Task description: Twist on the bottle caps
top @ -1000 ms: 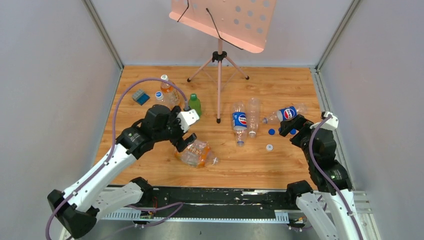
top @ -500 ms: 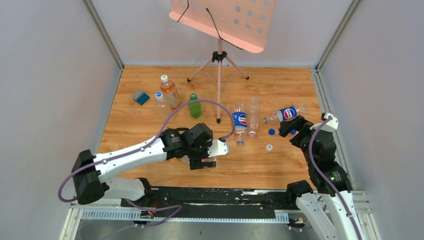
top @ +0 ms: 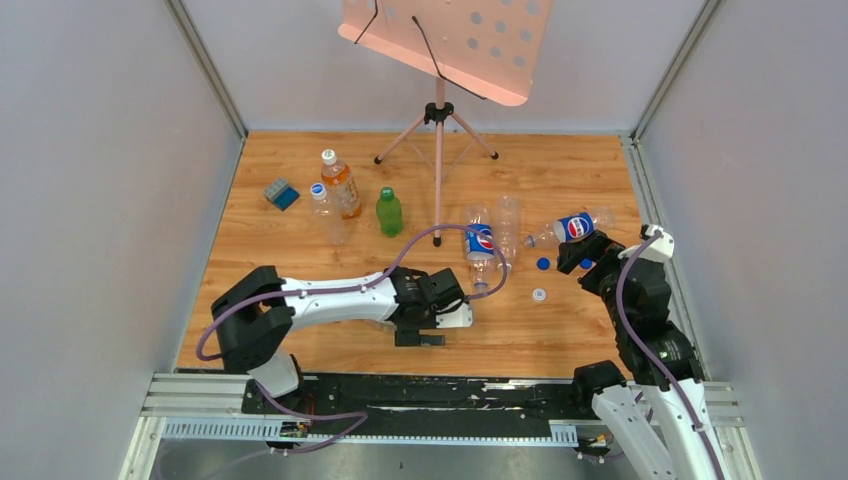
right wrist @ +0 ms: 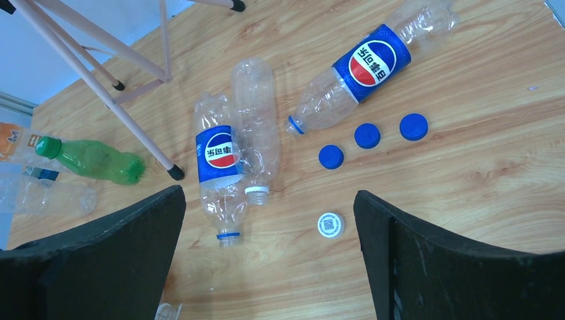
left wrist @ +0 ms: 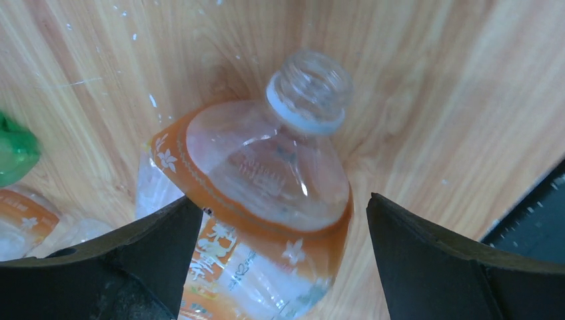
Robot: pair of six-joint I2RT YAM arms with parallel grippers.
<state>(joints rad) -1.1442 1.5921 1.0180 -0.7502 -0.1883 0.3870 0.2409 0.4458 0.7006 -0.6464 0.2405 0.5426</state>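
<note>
Swinging in from the left side, the left arm now lies low along the near edge. The left claw point(left wrist: 283, 207) is spread around an orange-labelled bottle point(left wrist: 266, 173) whose neck is bare. One finger touches the label and the other stands just apart, so nothing is clenched. That bottle is probably about to be gripped. The right claw point(top: 578, 253), likewise released, hovers near the right edge over three blue caps point(right wrist: 367, 135) and a white cap point(right wrist: 330, 225), placed to pick one. Three lying bottles point(right wrist: 363, 63) crowd the caps on the far side. Bare wood toward the near-right corner leaves working room.
</note>
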